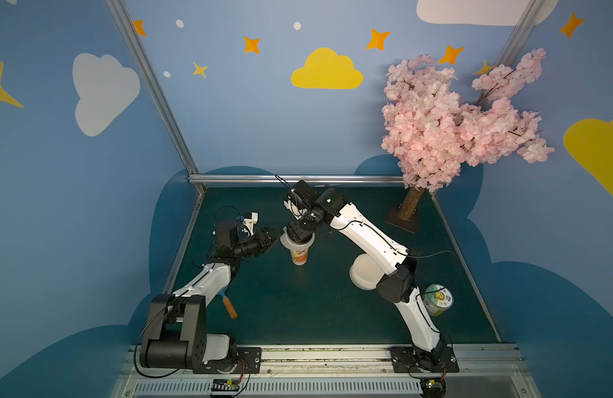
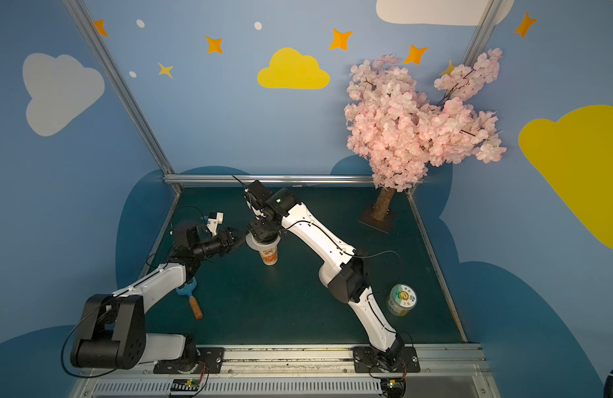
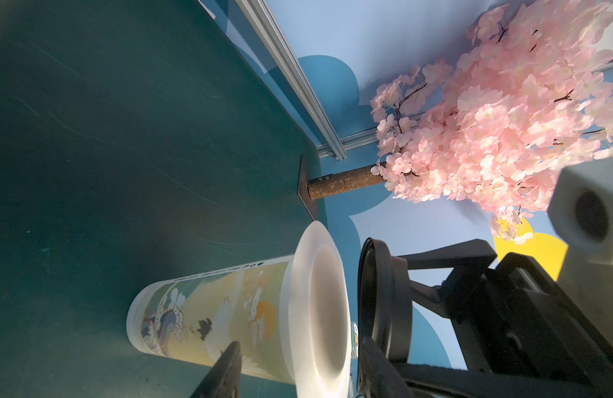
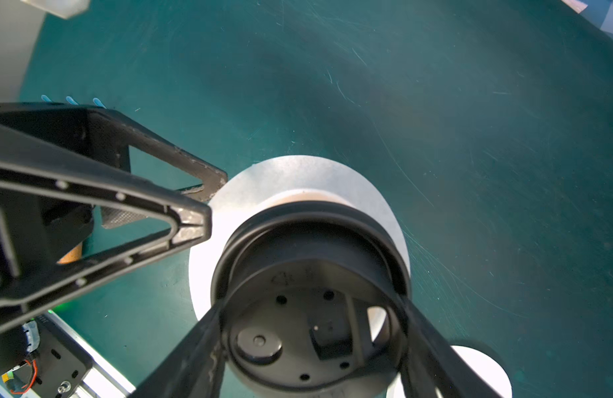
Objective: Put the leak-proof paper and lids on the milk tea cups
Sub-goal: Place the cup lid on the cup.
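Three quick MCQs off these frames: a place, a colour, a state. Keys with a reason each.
1. The paper lies: A over the mouth of the cup; B beside the cup; C under the cup.
2. The lid is: A white; B black; C orange.
3. The right gripper is: A open, empty; B shut on the cup; C shut on the lid.
Key: 1 A, the sheet covers the rim; 2 B, it shows black in both wrist views; 3 C, its fingers press the lid's two sides.
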